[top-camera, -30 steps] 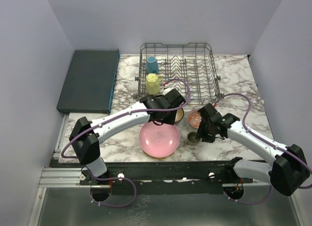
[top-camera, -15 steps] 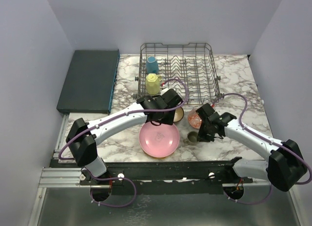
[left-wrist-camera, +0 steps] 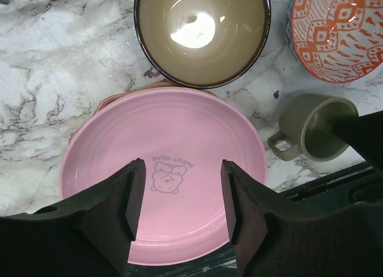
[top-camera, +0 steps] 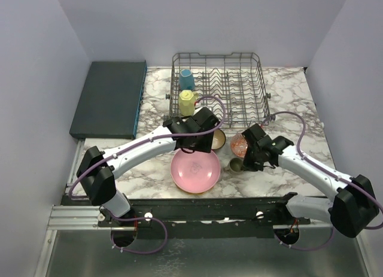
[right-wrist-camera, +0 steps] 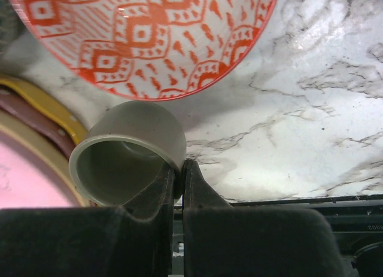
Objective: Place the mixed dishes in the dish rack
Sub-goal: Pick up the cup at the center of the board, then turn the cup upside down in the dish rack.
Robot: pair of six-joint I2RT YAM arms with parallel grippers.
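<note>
My left gripper (top-camera: 200,146) (left-wrist-camera: 182,193) is open and empty above the pink plate (top-camera: 195,170) (left-wrist-camera: 161,163), which tops a stack of plates. My right gripper (top-camera: 246,163) (right-wrist-camera: 178,176) is shut on the wall of the grey-green mug (top-camera: 236,166) (left-wrist-camera: 311,127) (right-wrist-camera: 128,148), one finger inside it, and the mug is tilted. The brown bowl (top-camera: 219,138) (left-wrist-camera: 202,32) and the red-patterned bowl (top-camera: 239,145) (right-wrist-camera: 143,37) sit on the table just beyond. The dish rack (top-camera: 239,85) holds a blue mug (top-camera: 187,79) and a yellow mug (top-camera: 188,102).
A dark teal slab (top-camera: 109,97) lies at the back left. Yellow, dark red and tan plate rims (right-wrist-camera: 36,109) show under the pink plate in the right wrist view. The table's front edge and black rail (top-camera: 239,206) run just below the plate.
My right gripper has moved a little toward the rack with the grey-green mug in it. My left gripper has drifted slightly left and back over the pink plate.
</note>
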